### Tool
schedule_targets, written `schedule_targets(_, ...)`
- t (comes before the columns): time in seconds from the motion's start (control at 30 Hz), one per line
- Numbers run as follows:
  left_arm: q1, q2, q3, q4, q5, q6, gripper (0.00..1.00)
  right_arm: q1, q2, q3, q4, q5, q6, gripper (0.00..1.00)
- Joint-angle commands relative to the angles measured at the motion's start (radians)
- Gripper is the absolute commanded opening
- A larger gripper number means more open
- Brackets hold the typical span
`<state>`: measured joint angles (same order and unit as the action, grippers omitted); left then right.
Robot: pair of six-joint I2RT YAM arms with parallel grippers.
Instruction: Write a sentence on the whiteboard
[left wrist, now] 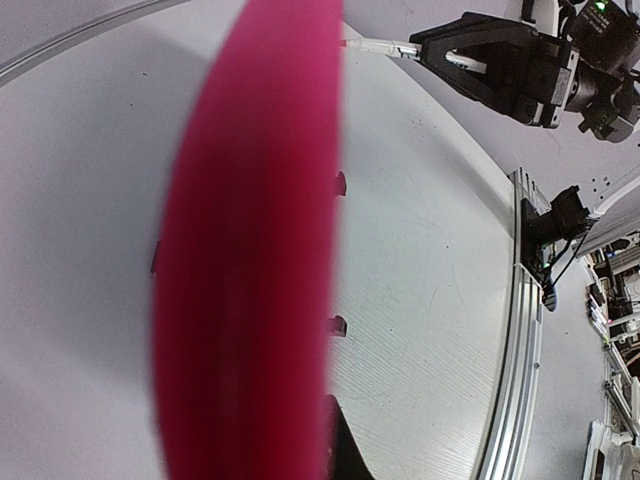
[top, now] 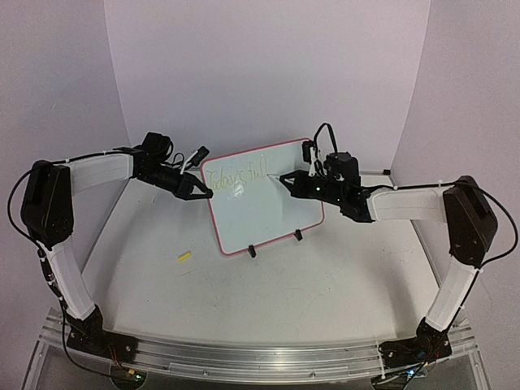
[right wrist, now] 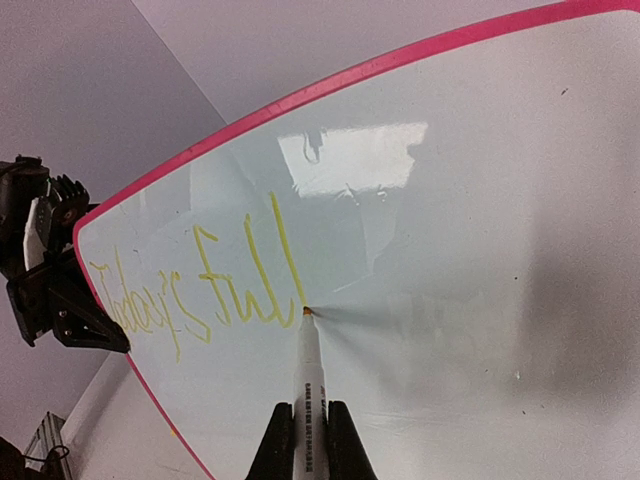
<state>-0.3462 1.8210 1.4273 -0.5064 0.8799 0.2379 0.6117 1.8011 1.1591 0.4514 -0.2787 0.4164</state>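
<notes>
Red-framed whiteboard (top: pixel 268 215) stands tilted on black clip feet (top: pixel 252 251) mid-table, between both arms. Left gripper (top: pixel 203 191) clamped on board's left edge. Right gripper (right wrist: pixel 308 425) clamped on marker (right wrist: pixel 308 365), tip touching board just after last letter. Yellow cursive sentence (right wrist: pixel 200 290) reads roughly "Today's full". Small yellow object (top: pixel 184 257) lies on table (top: pixel 325 284), front-left of board.

Each arm is built of white link shells with black joint housings between them. The left arm (top: pixel 69 276) stands on a black base at 7 o'clock in the top view, the right arm (top: pixel 451 292) on one at 5 o'clock. Thin black cables (top: pixel 10 203) run along both. The left tool (top: pixel 195 188) and the right tool (top: pixel 294 180) are black and angular. A small green light (top: pixel 315 192) shows on the right wrist.
</notes>
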Motion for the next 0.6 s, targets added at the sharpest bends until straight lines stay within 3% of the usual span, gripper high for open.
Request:
schedule_targets(0.0,-0.022,0.017,0.019,-0.037,-0.024,0.041,0.0,-0.002,-0.018,-0.013,-0.01,0.028,0.002,0.0)
schedule_targets(0.57,-0.022,0.011,0.021,-0.04,-0.024,0.042,0.0,-0.003,-0.037,0.021,-0.042,0.067,-0.019,0.0)
